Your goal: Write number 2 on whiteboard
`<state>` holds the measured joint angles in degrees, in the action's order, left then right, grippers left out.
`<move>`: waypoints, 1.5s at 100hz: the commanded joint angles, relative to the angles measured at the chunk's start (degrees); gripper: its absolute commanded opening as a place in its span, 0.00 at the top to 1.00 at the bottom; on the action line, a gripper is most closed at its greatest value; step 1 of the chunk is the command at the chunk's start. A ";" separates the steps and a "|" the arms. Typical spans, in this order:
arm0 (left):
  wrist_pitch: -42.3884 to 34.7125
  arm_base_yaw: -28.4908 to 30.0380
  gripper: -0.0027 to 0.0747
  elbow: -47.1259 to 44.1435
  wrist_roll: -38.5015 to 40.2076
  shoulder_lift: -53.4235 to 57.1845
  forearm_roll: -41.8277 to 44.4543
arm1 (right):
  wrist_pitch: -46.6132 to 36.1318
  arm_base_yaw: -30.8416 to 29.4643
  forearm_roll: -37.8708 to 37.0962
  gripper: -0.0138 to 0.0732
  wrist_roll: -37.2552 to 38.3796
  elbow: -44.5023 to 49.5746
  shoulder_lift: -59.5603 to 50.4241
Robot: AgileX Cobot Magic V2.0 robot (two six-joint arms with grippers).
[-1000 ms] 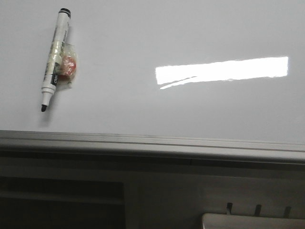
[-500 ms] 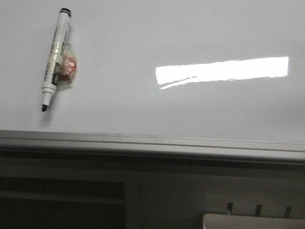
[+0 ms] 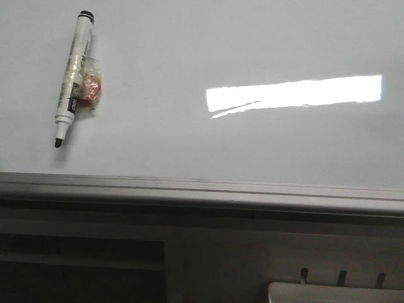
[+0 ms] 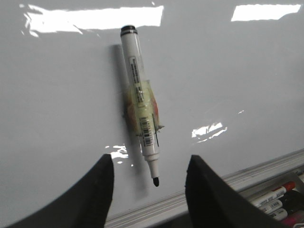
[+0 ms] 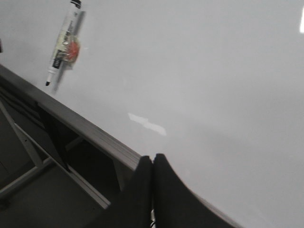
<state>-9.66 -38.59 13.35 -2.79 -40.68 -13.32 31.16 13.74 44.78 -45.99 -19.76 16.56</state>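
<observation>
The uncapped marker (image 4: 141, 111) looked light, stiff; grip its taped middle. Left hand (image 4: 149, 173) spread, right hand (image 5: 152, 164) pressed together.

Glossy whiteboard (image 3: 252, 145) — plastic marker (image 3: 72, 76), metal edge (image 3: 202, 189).

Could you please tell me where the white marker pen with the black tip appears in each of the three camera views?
Front view: the white uncapped marker pen with a black tip lies upper left on the glossy whiteboard.
Left wrist view: centre, tip between the open left gripper fingers, apart from them.
Right wrist view: upper left, far from the shut right gripper.
Shared landmark: the board's grey metal edge strip, near the pen's tip.
</observation>
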 commanded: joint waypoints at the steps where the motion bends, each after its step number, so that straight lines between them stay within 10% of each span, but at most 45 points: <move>1: -7.13 -1.77 0.56 2.78 -0.09 -4.54 -1.89 | -5.35 3.26 2.01 0.89 -4.78 -2.10 0.98; 55: -10.25 -2.08 0.56 12.92 -0.34 -25.24 -5.18 | -11.55 16.46 0.90 0.89 -6.07 -2.22 11.02; 83: -8.38 -1.72 0.99 12.92 -0.34 -27.01 -7.06 | -11.55 16.46 0.90 0.89 -6.07 -2.22 11.71; 129: -0.70 -8.28 0.99 12.92 -0.34 -21.16 12.60 | -7.44 27.86 0.90 0.88 -12.28 -10.67 18.88; 150: 7.39 -13.03 0.99 12.92 -0.34 -15.96 20.24 | -10.48 35.53 0.90 0.65 -12.28 -14.38 27.25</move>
<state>-2.28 -50.22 24.62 -3.22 -59.18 3.70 25.14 47.11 44.55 -57.49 -31.15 40.65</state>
